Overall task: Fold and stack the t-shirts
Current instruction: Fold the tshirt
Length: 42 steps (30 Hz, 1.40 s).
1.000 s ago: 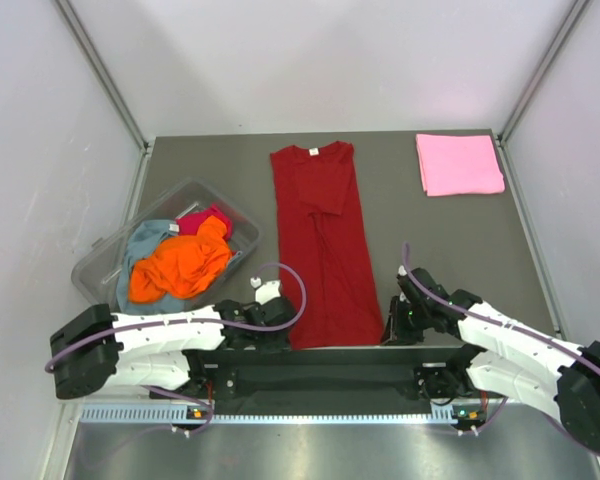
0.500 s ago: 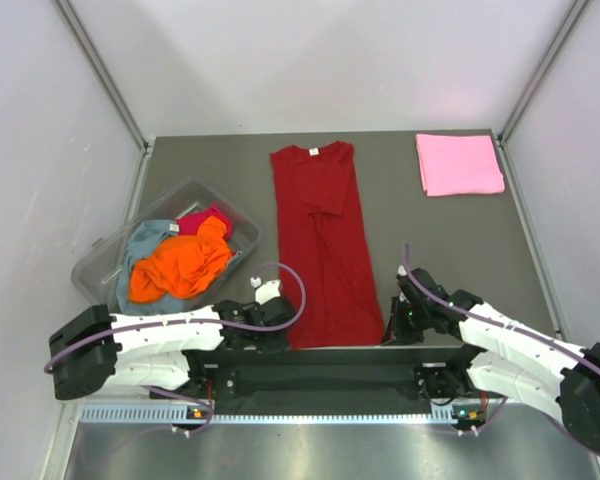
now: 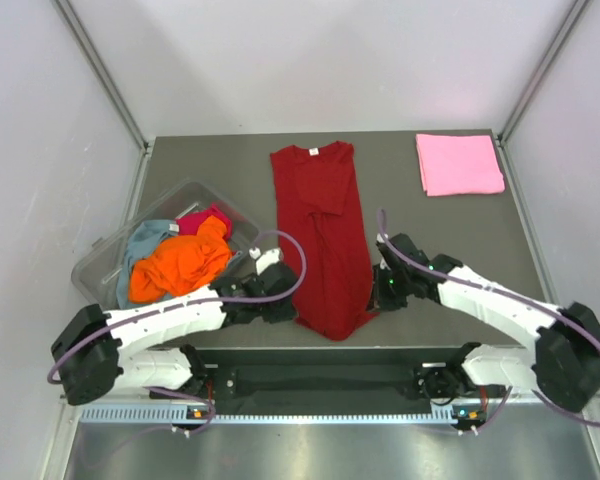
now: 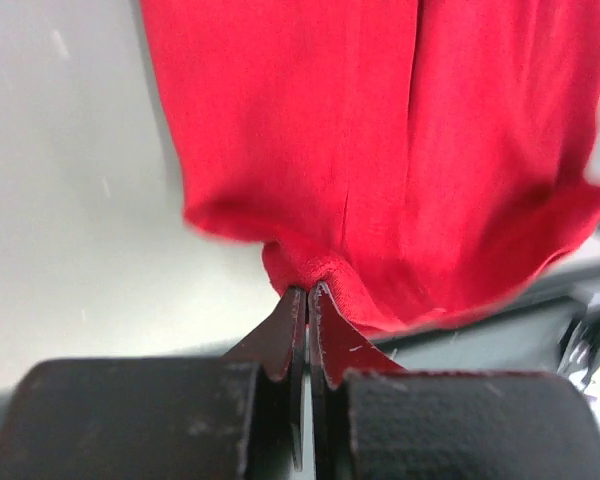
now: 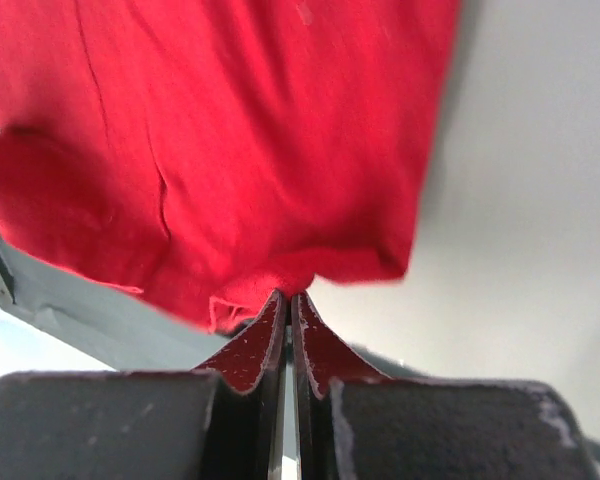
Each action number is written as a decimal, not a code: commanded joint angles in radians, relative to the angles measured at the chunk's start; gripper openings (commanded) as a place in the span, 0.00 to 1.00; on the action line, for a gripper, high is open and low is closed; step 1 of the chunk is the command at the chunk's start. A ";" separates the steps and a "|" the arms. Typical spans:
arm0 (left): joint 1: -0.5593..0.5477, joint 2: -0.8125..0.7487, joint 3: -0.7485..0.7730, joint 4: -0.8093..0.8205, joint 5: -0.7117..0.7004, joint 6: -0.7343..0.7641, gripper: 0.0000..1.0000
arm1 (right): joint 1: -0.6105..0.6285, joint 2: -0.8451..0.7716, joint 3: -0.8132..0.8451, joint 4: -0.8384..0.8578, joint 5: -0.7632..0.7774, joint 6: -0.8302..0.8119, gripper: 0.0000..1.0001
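A long dark red cloth t-shirt lies lengthwise on the grey bench, with its white neck label at the far end. The left hand is pinched tight on the near-left hem corner and the right hand on the near-right one — bunched cloth hides what lies between the tips. The hem sags between them; I cannot tell whether it touches the bench. Right of the collar sits a folded light pink shirt. Left of the red shirt, a clear plastic tub holds an orange shirt, a grey-blue shirt and a magenta shirt — heaped, each partly hidden.
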 commanded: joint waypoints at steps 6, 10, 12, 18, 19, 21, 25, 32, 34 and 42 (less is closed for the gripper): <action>0.252 0.154 0.208 0.007 0.064 0.243 0.00 | -0.074 0.267 0.268 0.067 -0.004 -0.149 0.00; 0.381 0.261 0.308 0.035 0.113 0.349 0.00 | -0.135 0.396 0.424 0.045 0.064 -0.178 0.00; 0.412 0.342 0.404 0.006 0.092 0.406 0.00 | -0.150 0.474 0.490 0.035 0.065 -0.204 0.00; 0.490 0.526 0.660 -0.057 0.060 0.501 0.00 | -0.207 0.580 0.688 0.016 0.044 -0.270 0.00; 0.498 0.546 0.685 -0.059 0.056 0.506 0.00 | -0.215 0.590 0.705 0.018 0.036 -0.275 0.00; 0.517 0.598 0.742 -0.066 0.052 0.515 0.00 | -0.238 0.622 0.739 0.016 0.024 -0.290 0.00; 0.548 0.681 0.811 -0.074 0.060 0.521 0.00 | -0.275 0.683 0.826 0.013 -0.013 -0.334 0.00; 0.576 0.787 0.926 -0.099 0.021 0.532 0.00 | -0.319 0.781 0.920 0.052 -0.091 -0.370 0.00; 0.582 0.802 0.939 -0.093 0.018 0.530 0.00 | -0.330 0.800 0.949 0.052 -0.099 -0.379 0.00; 0.602 0.865 1.035 -0.125 -0.005 0.521 0.00 | -0.351 0.861 1.011 0.079 -0.128 -0.379 0.00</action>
